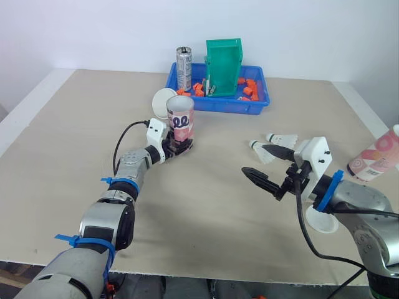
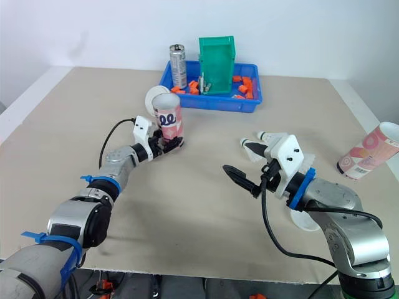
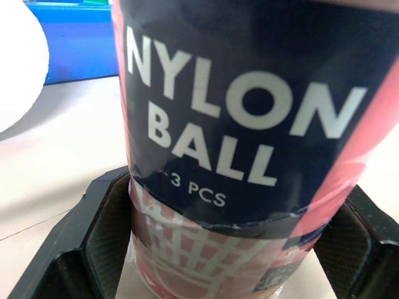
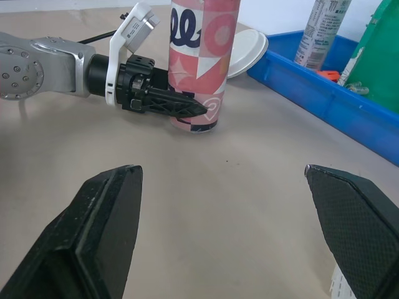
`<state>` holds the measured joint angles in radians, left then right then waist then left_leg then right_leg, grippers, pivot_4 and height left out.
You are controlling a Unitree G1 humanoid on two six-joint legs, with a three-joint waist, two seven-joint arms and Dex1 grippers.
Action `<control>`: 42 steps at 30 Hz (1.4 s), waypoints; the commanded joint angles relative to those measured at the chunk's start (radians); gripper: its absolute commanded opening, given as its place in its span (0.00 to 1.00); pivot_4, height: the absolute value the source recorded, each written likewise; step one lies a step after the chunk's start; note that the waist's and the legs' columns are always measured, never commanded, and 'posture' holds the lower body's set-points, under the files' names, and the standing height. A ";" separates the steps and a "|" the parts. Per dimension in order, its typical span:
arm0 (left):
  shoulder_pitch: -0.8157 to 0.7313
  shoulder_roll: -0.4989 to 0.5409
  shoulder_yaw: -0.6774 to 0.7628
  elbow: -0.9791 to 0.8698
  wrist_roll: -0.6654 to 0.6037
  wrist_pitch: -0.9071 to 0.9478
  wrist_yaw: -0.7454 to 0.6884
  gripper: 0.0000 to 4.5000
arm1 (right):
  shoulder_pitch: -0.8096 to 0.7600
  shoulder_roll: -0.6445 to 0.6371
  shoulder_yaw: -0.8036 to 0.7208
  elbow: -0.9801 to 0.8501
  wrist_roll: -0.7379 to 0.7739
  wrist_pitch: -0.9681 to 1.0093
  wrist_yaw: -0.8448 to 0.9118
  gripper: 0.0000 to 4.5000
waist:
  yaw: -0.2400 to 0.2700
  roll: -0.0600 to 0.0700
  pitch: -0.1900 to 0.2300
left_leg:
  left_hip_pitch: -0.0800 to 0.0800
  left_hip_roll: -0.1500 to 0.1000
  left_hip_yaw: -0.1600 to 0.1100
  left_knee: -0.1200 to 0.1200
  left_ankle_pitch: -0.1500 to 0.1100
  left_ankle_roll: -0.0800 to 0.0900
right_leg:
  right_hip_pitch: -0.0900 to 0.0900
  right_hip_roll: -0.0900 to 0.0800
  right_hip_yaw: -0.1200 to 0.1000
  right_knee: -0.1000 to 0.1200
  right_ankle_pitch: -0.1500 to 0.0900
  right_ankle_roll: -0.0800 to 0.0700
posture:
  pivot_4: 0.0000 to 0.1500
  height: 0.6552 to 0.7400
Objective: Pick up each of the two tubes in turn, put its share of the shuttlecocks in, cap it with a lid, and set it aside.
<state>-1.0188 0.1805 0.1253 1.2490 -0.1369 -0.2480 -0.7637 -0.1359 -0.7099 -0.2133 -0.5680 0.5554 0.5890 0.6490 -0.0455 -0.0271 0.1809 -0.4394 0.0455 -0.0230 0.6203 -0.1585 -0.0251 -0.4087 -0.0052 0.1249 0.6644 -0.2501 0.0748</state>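
Beige table point(image 1: 218, 212) — left claw point(image 1: 179, 147) around tube point(image 1: 181, 121)

L tube point(image 1: 181, 118): pink w/ white & navy shapes, navy band, white lettering. R tube point(image 1: 376, 157): pink, paler rings, white patch. Lids point(image 1: 163, 103): white. Shuttlecocks point(image 1: 262, 154): white. Tray point(image 1: 249, 104) blue, bin point(image 1: 223, 59) green, bits point(image 1: 249, 89) orange, can point(image 1: 183, 68) silver. Table point(image 1: 206, 205) beige.

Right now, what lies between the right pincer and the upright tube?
Only bare table lies between the right pincer and the upright tube, as the right wrist view shows.
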 commanded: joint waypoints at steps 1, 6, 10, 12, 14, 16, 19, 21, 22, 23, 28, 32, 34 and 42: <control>-0.013 0.023 0.003 -0.031 0.007 -0.033 -0.029 0.86 | -0.014 -0.010 -0.031 -0.023 0.000 -0.010 -0.014 1.00 | 0.000 0.000 0.000 | 0.000 0.000 0.000 0.000 0.000 0.000 | 0.000 0.000 0.000 0.000 0.000 0.000 | 1.00 0.95; -0.012 0.113 -0.057 -0.142 0.013 0.020 -0.295 0.86 | 0.031 -0.016 -0.040 0.023 -0.038 0.017 -0.050 1.00 | -0.001 0.000 0.000 | 0.000 0.000 0.000 0.000 0.000 0.000 | 0.000 0.000 0.000 0.000 0.000 0.000 | 1.00 0.95; 0.000 0.231 -0.121 -0.303 0.001 0.139 -0.536 0.86 | 0.045 0.011 -0.032 0.054 -0.083 0.032 -0.117 1.00 | -0.003 0.000 0.000 | 0.000 0.000 0.000 -0.001 0.000 0.000 | 0.000 0.000 0.000 0.000 0.000 -0.001 | 1.00 0.95; 0.015 0.284 -0.144 -0.395 -0.013 0.200 -0.625 0.86 | 0.039 0.033 -0.018 0.066 -0.104 0.040 -0.155 1.00 | -0.003 0.000 0.000 | 0.000 0.001 0.000 -0.001 0.000 0.000 | -0.001 0.000 0.000 0.001 0.000 -0.002 | 1.00 0.95; 0.027 0.330 -0.161 -0.476 -0.025 0.272 -0.693 0.86 | 0.029 0.056 0.001 0.076 -0.120 0.046 -0.179 1.00 | -0.003 0.000 0.000 | 0.000 0.001 0.000 -0.001 0.000 0.000 | 0.000 0.000 0.000 0.001 -0.001 -0.002 | 1.00 0.95; 0.058 0.390 -0.195 -0.577 -0.031 0.335 -0.787 0.86 | 0.005 0.089 0.039 0.109 -0.152 0.044 -0.213 1.00 | -0.003 0.000 0.000 | 0.000 0.001 0.000 -0.001 0.000 0.000 | 0.000 0.000 -0.001 0.001 -0.001 -0.002 | 1.00 0.95; 0.119 0.485 -0.276 -0.708 -0.046 0.371 -0.850 0.86 | -0.038 0.133 0.083 0.169 -0.201 0.034 -0.254 1.00 | -0.008 0.000 0.000 | 0.001 0.001 0.000 -0.001 0.000 0.000 | 0.000 0.000 -0.001 0.001 -0.001 -0.003 | 1.00 0.95; 0.152 0.545 -0.333 -0.764 -0.056 0.364 -0.851 0.86 | -0.061 0.154 0.098 0.205 -0.223 0.027 -0.271 1.00 | -0.006 0.001 0.000 | 0.001 0.002 0.000 -0.001 0.000 0.000 | -0.001 0.001 -0.001 0.002 -0.001 -0.004 | 1.00 0.95; 0.169 0.581 -0.365 -0.786 -0.053 0.349 -0.851 0.86 | -0.069 0.162 0.104 0.227 -0.236 0.023 -0.278 1.00 | -0.007 0.000 0.000 | 0.001 0.002 0.000 -0.001 0.000 0.000 | -0.001 0.001 -0.001 0.002 -0.001 -0.004 | 1.00 0.95; 0.182 0.616 -0.396 -0.801 -0.051 0.327 -0.851 0.86 | -0.077 0.169 0.107 0.251 -0.249 0.016 -0.284 1.00 | -0.007 0.000 0.000 | 0.001 0.003 0.000 -0.001 0.000 0.000 | -0.001 0.001 -0.001 0.002 -0.001 -0.004 | 1.00 0.95; 0.204 0.701 -0.453 -0.845 -0.068 0.306 -0.851 0.86 | -0.121 0.195 0.113 0.345 -0.281 -0.026 -0.280 1.00 | -0.001 0.000 0.000 | 0.000 0.003 0.000 -0.001 0.000 0.000 | -0.001 0.001 -0.002 0.002 -0.002 -0.006 | 1.00 0.95; 0.220 0.738 -0.484 -0.864 -0.063 0.283 -0.851 0.86 | -0.168 0.209 0.134 0.406 -0.309 -0.055 -0.273 1.00 | -0.002 0.000 0.000 | 0.000 0.003 0.000 0.000 0.000 0.000 | -0.001 0.001 -0.002 0.002 -0.004 -0.008 | 1.00 0.95; 0.237 0.745 -0.492 -0.866 -0.043 0.250 -0.851 0.86 | -0.209 0.214 0.148 0.460 -0.328 -0.078 -0.266 1.00 | -0.003 0.000 0.000 | 0.000 0.003 0.001 0.000 0.000 0.000 | -0.001 0.001 -0.002 0.002 -0.004 -0.008 | 1.00 0.95; 0.269 0.707 -0.473 -0.887 -0.025 0.219 -0.851 0.85 | -0.321 0.232 0.155 0.668 -0.396 -0.146 -0.293 0.76 | -0.003 0.001 0.000 | 0.001 0.003 0.001 0.000 0.000 0.000 | -0.001 0.001 -0.002 0.003 -0.002 -0.005 | 1.00 0.95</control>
<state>-0.7729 0.9001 -0.3471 0.3793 -0.1762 -0.0182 -1.6033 -0.4210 -0.4775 -0.0444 0.0817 0.1809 0.4765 0.3731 -0.0485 -0.0266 0.1809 -0.4383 0.0485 -0.0219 0.6204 -0.1585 -0.0246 -0.4096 -0.0043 0.1228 0.6670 -0.2523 0.0698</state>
